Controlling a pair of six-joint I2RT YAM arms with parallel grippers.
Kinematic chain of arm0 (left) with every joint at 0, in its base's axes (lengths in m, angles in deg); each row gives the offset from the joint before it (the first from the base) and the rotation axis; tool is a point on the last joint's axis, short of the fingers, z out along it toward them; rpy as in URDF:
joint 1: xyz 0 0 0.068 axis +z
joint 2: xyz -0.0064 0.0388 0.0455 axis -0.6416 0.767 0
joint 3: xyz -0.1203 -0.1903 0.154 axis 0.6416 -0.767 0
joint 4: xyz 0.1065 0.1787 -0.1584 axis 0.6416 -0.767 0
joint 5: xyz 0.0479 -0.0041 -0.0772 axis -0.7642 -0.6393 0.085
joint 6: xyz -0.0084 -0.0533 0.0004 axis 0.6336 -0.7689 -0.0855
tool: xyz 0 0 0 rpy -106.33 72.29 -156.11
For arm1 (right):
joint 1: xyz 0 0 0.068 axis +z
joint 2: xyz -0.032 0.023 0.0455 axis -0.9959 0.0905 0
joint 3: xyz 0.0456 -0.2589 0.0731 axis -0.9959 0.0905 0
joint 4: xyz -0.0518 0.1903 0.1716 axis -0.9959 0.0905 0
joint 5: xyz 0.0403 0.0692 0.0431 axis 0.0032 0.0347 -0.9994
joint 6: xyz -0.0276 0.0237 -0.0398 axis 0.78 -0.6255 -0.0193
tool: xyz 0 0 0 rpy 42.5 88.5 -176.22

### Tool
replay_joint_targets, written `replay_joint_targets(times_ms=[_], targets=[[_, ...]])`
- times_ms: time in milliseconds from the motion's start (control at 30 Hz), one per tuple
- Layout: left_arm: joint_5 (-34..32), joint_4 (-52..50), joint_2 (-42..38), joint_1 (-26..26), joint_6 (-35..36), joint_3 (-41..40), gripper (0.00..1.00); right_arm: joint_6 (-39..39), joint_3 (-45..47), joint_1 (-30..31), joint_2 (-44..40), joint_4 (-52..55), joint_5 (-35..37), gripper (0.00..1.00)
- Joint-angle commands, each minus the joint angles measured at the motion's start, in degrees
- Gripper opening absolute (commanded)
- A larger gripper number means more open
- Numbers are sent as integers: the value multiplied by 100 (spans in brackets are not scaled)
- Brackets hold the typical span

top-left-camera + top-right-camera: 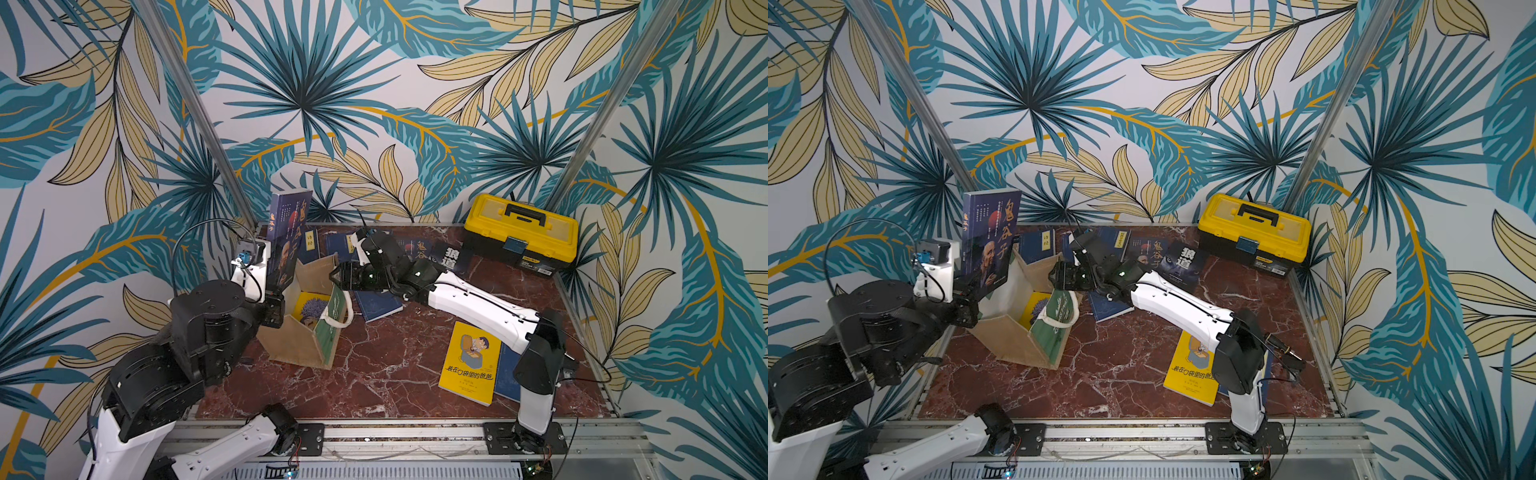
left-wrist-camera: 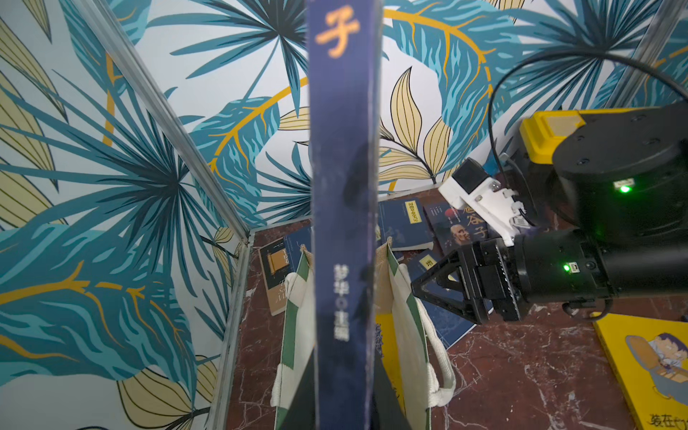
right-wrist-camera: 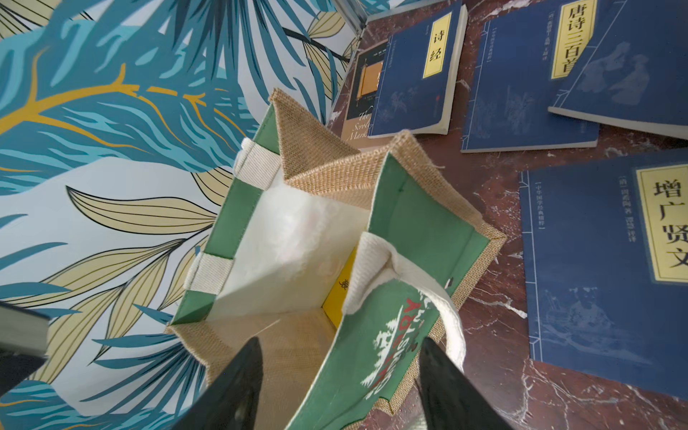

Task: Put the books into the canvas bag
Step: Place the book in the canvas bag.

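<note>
Navy book (image 1: pixel 287 237), pinched upright by left gripper (image 1: pixel 277 300) over the bag (image 1: pixel 291 345), needs lowering; right gripper (image 3: pixel 340 344) straddles rim, jaws apart.

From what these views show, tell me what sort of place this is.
Probably a staged robot test cell, not a home: left arm and right arm bolted to an aluminium rail, a marble-look tabletop, leaf-print backdrop panels closing it in.

The tan jute tote bag (image 1: pixel 297 336) gapes upward. A dark portrait-cover paperback (image 1: pixel 289 237), clamped upright by the left gripper (image 1: pixel 277 300), blocks its 10 o'clock corner. The right gripper (image 1: pixel 336 277) straddles the green side panel at 2 o'clock. Navy paperbacks (image 1: pixel 380 306) lie flat from 12 to 3 o'clock. The red marble tabletop (image 1: pixel 374 374) at 6 o'clock is bare.
</note>
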Motion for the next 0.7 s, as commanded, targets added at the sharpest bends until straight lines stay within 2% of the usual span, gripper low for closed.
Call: replay_joint_targets(times_ms=[0, 167, 433, 667], targets=[[-11, 237, 284, 23, 190, 162, 0, 171, -300, 61, 257, 611, 135, 64], [570, 189, 734, 207, 228, 161, 0, 127, -321, 67, 367, 714, 137, 56], [1694, -102, 870, 985, -202, -182, 0, 205, -344, 69, 364, 840, 146, 33], [1942, -633, 796, 1303, -529, -444, 0, 273, -347, 68, 335, 901, 224, 15]])
